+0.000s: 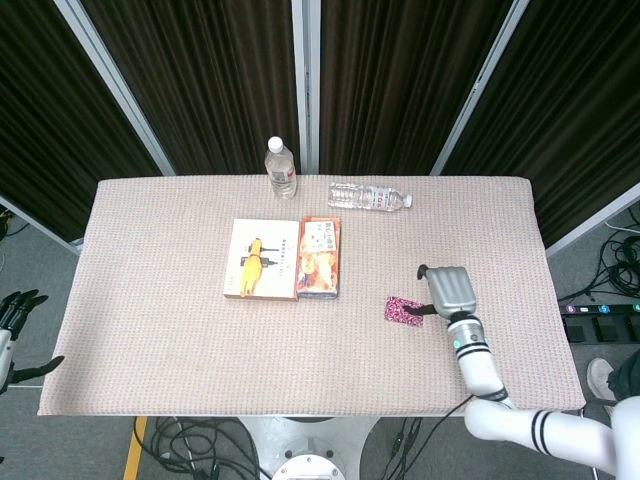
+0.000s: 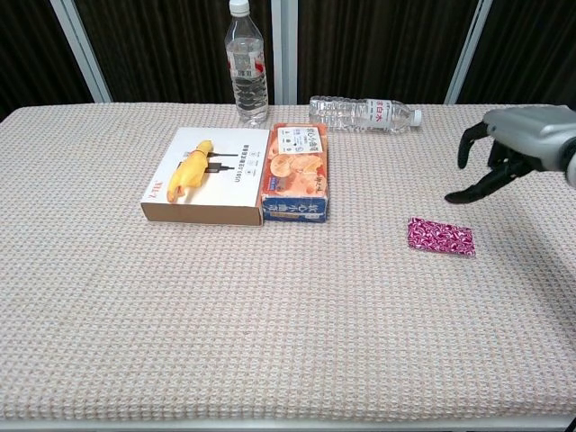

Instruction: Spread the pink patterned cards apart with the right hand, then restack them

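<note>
Little print is resolving clearly here. The white box (image 2: pixel 209 187) near the tabletop's far middle is showing small red lettering at its near-left corner and a dark line of text along its lid, both too small to read. The orange box (image 2: pixel 297 171) touching its right side is carrying East Asian characters, illegible. Labels on the standing bottle (image 2: pixel 247 65) and the lying bottle (image 2: pixel 364 113) at the far edge are showing red marks, unreadable.

left hand (image 1: pixel 12 312): cut by head-view edge | right hand (image 2: pixel 517 148): wrist cropped in chest view
</note>
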Robot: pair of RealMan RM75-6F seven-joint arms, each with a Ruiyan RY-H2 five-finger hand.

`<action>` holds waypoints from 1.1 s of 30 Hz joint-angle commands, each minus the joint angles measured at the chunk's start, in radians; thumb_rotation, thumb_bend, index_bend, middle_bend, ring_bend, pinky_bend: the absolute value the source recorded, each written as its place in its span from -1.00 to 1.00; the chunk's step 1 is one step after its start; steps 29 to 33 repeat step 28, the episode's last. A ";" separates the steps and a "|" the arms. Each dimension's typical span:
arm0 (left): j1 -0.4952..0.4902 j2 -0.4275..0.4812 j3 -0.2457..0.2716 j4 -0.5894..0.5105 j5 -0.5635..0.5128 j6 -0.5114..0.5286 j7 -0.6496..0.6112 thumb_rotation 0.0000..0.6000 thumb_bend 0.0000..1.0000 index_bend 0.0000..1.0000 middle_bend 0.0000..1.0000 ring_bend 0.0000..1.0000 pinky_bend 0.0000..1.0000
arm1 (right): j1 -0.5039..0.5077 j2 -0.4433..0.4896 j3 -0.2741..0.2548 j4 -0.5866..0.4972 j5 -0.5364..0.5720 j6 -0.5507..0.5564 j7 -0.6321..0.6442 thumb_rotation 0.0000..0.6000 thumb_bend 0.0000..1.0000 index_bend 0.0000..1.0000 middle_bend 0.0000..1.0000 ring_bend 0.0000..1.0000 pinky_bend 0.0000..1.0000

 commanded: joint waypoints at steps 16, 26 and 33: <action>-0.013 0.011 -0.039 -0.084 -0.029 0.021 0.137 1.00 -0.94 -0.57 -0.55 -0.81 -0.47 | -0.390 0.146 -0.155 0.207 -0.470 0.378 0.416 -0.62 -1.00 -0.89 -0.91 -1.00 -0.59; -0.024 0.011 -0.045 -0.090 -0.037 0.004 0.150 1.00 -0.94 -0.58 -0.55 -0.81 -0.47 | -0.430 0.140 -0.119 0.229 -0.468 0.336 0.441 -0.62 -1.00 -0.93 -0.91 -1.00 -0.59; -0.027 0.006 -0.045 -0.088 -0.036 0.001 0.150 1.00 -0.94 -0.58 -0.55 -0.81 -0.47 | -0.433 0.140 -0.113 0.230 -0.472 0.324 0.446 -0.62 -1.00 -0.93 -0.91 -1.00 -0.59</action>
